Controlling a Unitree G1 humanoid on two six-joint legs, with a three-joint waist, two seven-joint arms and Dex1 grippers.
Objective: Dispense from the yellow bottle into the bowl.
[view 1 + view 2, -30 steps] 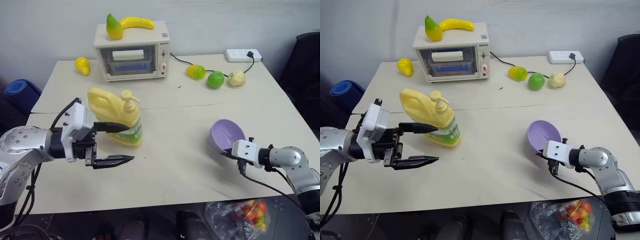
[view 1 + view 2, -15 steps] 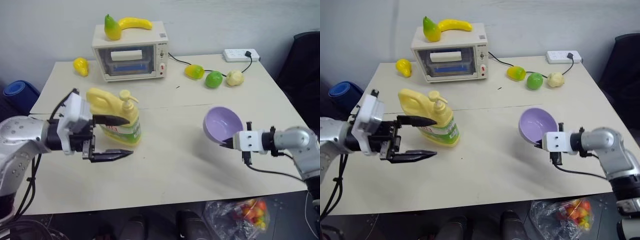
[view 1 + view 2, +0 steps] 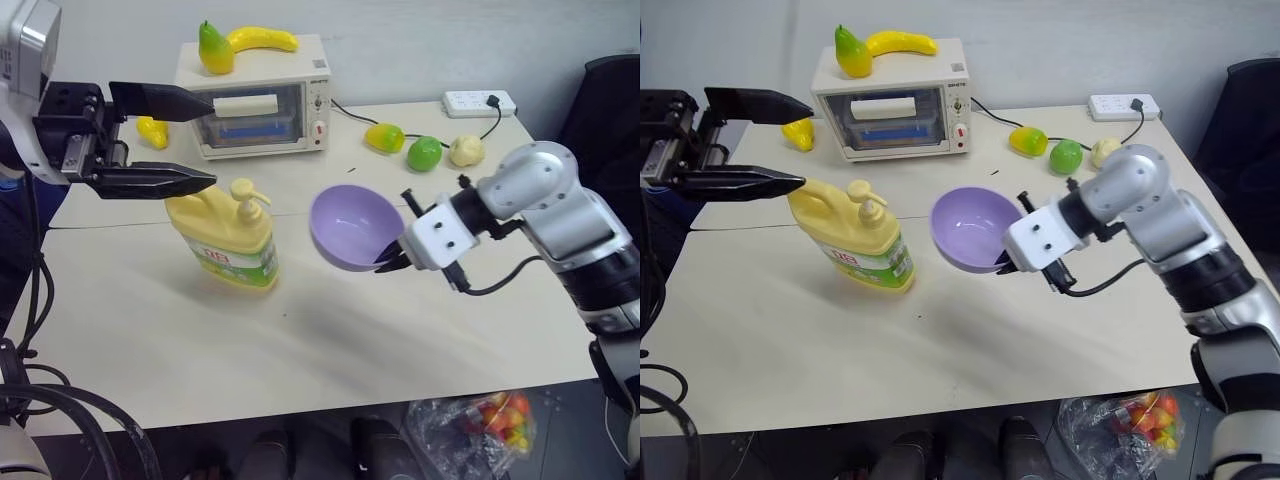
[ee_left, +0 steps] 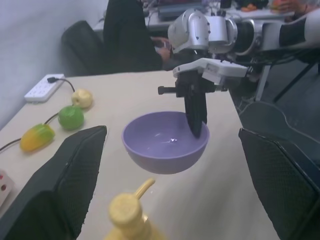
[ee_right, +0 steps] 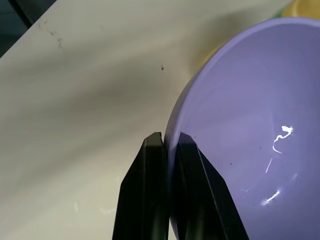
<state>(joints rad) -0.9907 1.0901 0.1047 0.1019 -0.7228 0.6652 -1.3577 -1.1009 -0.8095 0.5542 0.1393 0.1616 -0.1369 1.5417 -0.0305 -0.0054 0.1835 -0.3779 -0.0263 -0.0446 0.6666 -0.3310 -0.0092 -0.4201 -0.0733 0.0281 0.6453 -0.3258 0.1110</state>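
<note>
The yellow bottle (image 3: 228, 240) stands on the table, its pump top (image 3: 246, 191) pointing right. My left gripper (image 3: 213, 141) hangs open above the bottle's handle side and holds nothing; its fingers (image 4: 67, 182) point right, higher than the pump top (image 4: 128, 210). The lavender bowl (image 3: 352, 225) is lifted off the table and tilted, just right of the pump. My right gripper (image 3: 386, 263) is shut on the bowl's rim on its right side. Up close its fingers (image 5: 155, 165) pinch the bowl (image 5: 245, 120) wall, one inside and one outside.
A toaster oven (image 3: 255, 105) stands at the back with a pear (image 3: 213, 50) and banana (image 3: 262, 40) on top. Small fruits (image 3: 424, 153) and a power strip (image 3: 478, 102) lie at the back right. A bag of fruit (image 3: 490, 420) sits below the table's front edge.
My right gripper lifted the bowl off the table and carried it left to beside the bottle's pump. My left gripper rose from beside the bottle to above it, staying open.
</note>
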